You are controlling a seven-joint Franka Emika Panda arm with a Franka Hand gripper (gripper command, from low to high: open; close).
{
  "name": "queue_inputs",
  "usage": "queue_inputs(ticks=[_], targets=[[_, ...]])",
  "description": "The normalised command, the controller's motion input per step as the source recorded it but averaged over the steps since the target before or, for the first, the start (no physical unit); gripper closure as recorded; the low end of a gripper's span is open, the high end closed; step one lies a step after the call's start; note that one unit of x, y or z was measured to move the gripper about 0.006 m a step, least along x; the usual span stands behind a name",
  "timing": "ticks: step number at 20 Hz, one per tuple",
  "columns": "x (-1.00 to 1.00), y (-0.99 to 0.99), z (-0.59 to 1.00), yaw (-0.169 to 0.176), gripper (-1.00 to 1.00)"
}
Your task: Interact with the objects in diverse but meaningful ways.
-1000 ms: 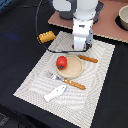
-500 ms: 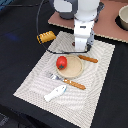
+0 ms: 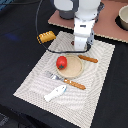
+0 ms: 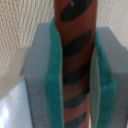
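Tabletop: black, under a ribbed pale mat.
Hand: green pads clenched on a striped brown sausage.
Tomato: red, round, on the plate.

This looks like a robot lab bench dressed up as a dining table, not a real kitchen; a white Franka arm stands over a black-draped table with a dark cable looping beside it; a striped placemat carries a small wooden plate, an orange-handled fork and knife, and toy foods such as a red tomato and a white fish; a yellow bread block lies beside the mat on the black cloth; a grey pot sits on a brown board behind.
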Motion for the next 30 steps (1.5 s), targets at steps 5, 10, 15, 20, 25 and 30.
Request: queue_inputs(ticks=[5,10,15,20,25,30], targets=[[-0.77,-0.18,0.86,-0.03,1.0],[-0.81,-0.21,0.36,-0.067,1.0],[-0.83,-0.28,0.0,-0.128,1.0],[-0.81,-0.32,0.0,-0.133,1.0],[-0.77,-0.33,-0.04,-0.131,1.0],[-0.79,-0.36,-0.03,-0.121,1.0]])
